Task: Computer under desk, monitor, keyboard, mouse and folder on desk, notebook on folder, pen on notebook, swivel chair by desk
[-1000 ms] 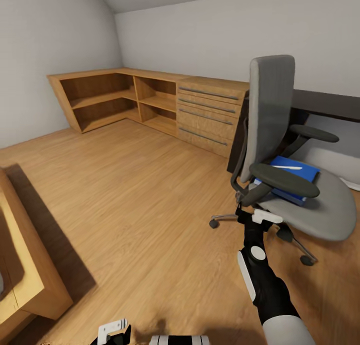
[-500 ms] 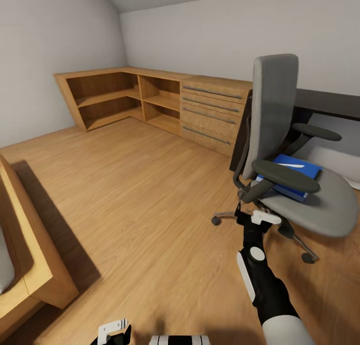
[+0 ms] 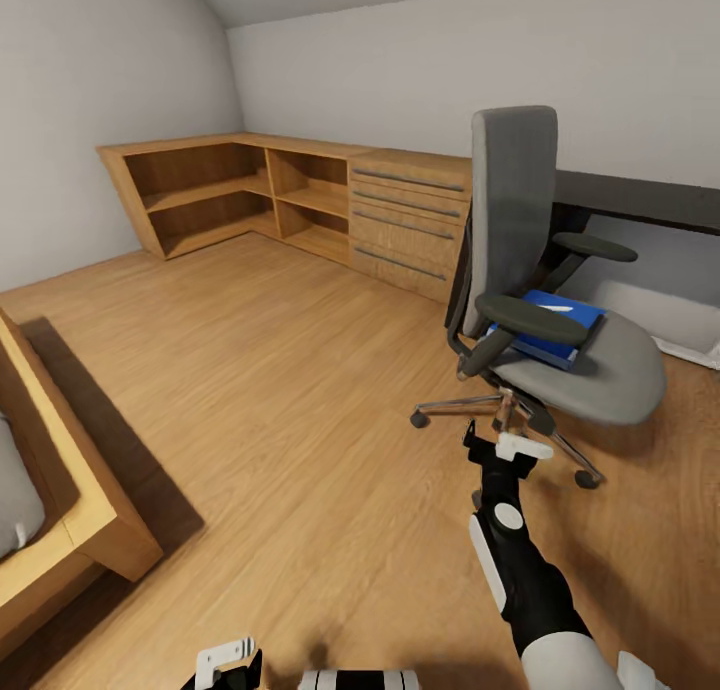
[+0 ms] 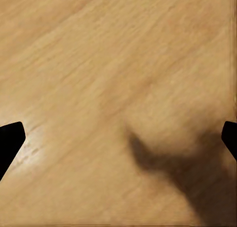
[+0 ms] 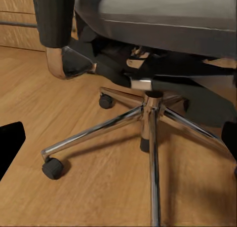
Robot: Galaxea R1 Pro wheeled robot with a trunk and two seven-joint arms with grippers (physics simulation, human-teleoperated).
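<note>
The chair (image 3: 545,310) is now seen further from the right gripper (image 3: 497,442) than half a second ago, when its near armrest hung right over the wrist. The whole room has shifted too, so the change is read mainly as a move of the base or head, not of the chair; whether the chair itself rolled cannot be told. For the task this suggests a step back or a re-aim, with the chair not yet gripped.

The folder (image 3: 552,328) lies on the chair seat, with the pen (image 3: 555,309) as a thin white stick on top of it. The desk (image 3: 640,202) stands just behind the chair, against the wall, and the drawer unit (image 3: 405,225) is beside it. A bed frame (image 3: 70,500) is well apart from the chair, across the floor (image 3: 260,390).

In the right wrist view the chair's chrome base (image 5: 148,123) is framed between dark fingertips (image 5: 10,143) set wide at the picture's edges, so the right jaws are spread and hold nothing. The left gripper (image 4: 118,138) is likewise spread, over bare floor.

No brand, label or writing can be read anywhere.
</note>
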